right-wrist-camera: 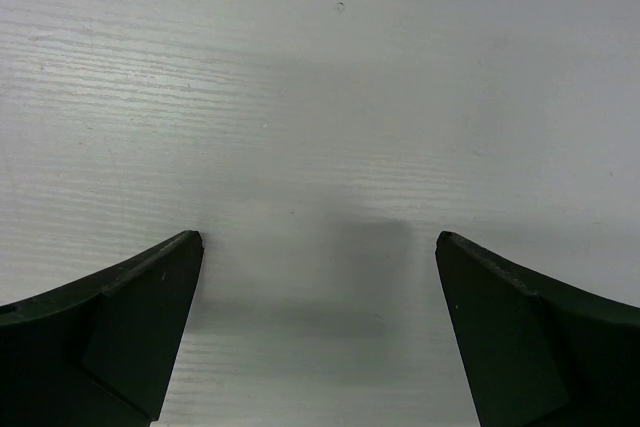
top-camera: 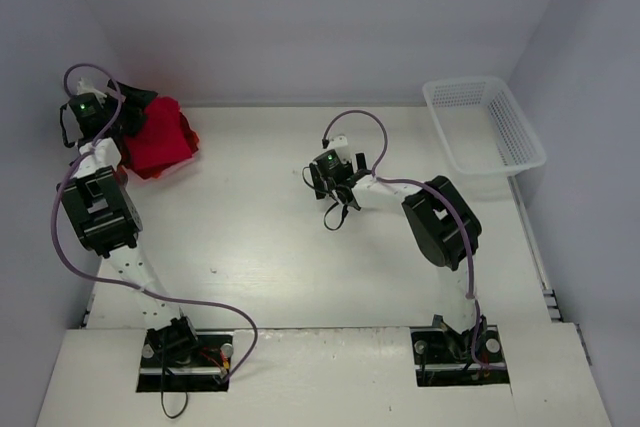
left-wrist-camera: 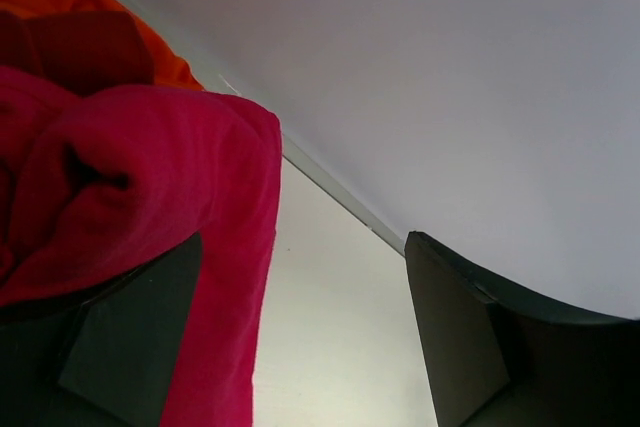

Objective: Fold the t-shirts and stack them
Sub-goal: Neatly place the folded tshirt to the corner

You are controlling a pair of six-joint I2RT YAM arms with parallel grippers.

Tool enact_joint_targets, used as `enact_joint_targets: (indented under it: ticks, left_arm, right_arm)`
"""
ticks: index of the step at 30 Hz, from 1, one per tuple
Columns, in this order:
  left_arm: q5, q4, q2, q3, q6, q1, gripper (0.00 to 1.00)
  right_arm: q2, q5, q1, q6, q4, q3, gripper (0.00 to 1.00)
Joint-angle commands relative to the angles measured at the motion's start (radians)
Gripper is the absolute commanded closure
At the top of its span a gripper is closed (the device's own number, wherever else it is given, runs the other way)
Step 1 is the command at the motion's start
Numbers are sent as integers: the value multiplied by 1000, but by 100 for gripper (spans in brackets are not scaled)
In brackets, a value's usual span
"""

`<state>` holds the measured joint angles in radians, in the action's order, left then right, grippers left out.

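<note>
The plain red soft cloth t-shirts (top-camera: 160, 137) sit as a crumpled heap in the upper left of the overhead frame, at the far left corner of the white wooden table (top-camera: 300, 247), with a darker red piece tucked behind the brighter one. I judge them light, limp and not at all fragile: they will sag and drape from wherever I pinch, so a grip on one bulging fold may drag up several layers, or two shirts at once. I would rather take hold at a free outer edge or a corner of the topmost shirt, where a single layer can be pinched. As for heading, I cannot pick out a collar, hem or sleeve in any view, so I cannot tell which way any shirt points; the heap as a whole runs slightly longer from the top of the overhead frame towards the bottom than across it. My left gripper (left-wrist-camera: 300, 337) is right at the heap with its jaws spread wide, red cloth lying against one finger but nothing pinched. My right gripper (right-wrist-camera: 320, 327) hangs over bare table near the overhead frame's centre, jaws wide apart and empty. The white plastic mesh basket (top-camera: 520, 132) stands at upper right, well apart from the shirts.
</note>
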<state>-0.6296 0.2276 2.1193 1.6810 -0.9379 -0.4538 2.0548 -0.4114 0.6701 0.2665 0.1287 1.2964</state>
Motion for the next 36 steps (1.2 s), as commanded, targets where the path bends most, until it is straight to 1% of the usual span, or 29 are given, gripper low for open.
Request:
enact_joint_targets:
  ticks: [1,4,7,13,18,21,22,24,26,30,36]
  left_arm:
    - [60,70,-2,55,70,-25,23]
    - [79,16,14,83,117,-26,23]
    - [76,44,10,68,105,-36,23]
    - [102,18,-10,65,134,-36,23]
    - [211,-37,-76,16,185,-42,23]
    - [277,-100,-93,17,214,-40,23]
    - [301,-131,-87,25,221,-43,23]
    - [329,-139,-73,23,218,-45,23]
    - [331,-148,-36,39,197,-52,23]
    - [369,-206,5,82,215,-62,23]
    - [355,-243,63,77,172,-98,23]
  right_arm:
    - [-24,5,8,-21,-95,-42,0]
    - [-35,0,8,-21,-93,-51,0]
    - [-36,2,8,-23,-95,-48,0]
    - [-42,8,8,-23,-95,-48,0]
    - [-44,20,8,-24,-95,-42,0]
    - [-47,25,11,-21,-95,-40,0]
    - [-48,25,11,-21,-97,-39,0]
    - [-53,26,13,-20,-95,-45,0]
    - [-55,28,14,-19,-95,-45,0]
    - [-64,26,14,-18,-95,-51,0]
    - [-77,33,14,-12,-95,-51,0]
